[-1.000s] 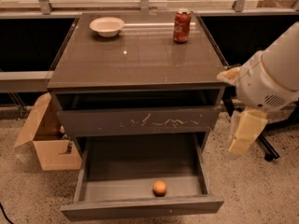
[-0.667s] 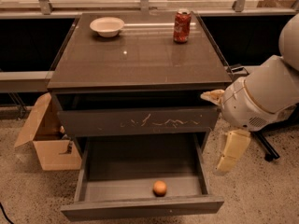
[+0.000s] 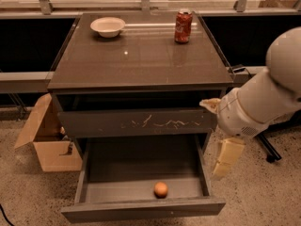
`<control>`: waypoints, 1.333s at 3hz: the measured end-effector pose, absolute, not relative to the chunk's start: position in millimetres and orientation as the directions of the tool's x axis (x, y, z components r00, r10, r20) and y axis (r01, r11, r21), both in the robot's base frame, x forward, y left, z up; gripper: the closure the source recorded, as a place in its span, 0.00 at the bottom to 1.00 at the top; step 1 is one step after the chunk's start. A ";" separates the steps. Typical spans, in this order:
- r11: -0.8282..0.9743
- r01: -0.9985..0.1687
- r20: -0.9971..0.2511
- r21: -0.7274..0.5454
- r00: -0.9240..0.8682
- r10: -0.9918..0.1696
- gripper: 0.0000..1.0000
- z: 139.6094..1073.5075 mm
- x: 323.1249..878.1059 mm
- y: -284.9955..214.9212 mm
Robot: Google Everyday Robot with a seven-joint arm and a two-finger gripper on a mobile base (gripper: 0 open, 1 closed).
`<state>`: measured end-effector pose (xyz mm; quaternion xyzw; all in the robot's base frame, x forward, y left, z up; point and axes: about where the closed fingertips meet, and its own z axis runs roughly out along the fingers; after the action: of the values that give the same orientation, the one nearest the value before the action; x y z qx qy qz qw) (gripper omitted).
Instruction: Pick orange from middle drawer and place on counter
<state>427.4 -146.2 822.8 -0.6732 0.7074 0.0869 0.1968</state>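
The orange (image 3: 161, 189) is lying untouched, so the task is standing wholly open: nothing is picked or placed yet. The bench (image 3: 141, 60) is waiting for it. Below the bench's front edge the middle drawer (image 3: 141, 161) is hanging pulled out, holding the orange near its front wall. The end effector (image 3: 228, 157) is hovering beside the drawer, under the bench's front right corner, apart from the fruit; it is open. A bowl (image 3: 108, 26) and red can (image 3: 183, 26) are sitting along the far edge
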 end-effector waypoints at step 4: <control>-0.069 -0.990 -0.493 -0.124 0.121 -0.862 0.00 659.5 450.9 -120.5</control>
<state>450.9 -120.5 659.5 -0.7161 0.6464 0.1466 0.2187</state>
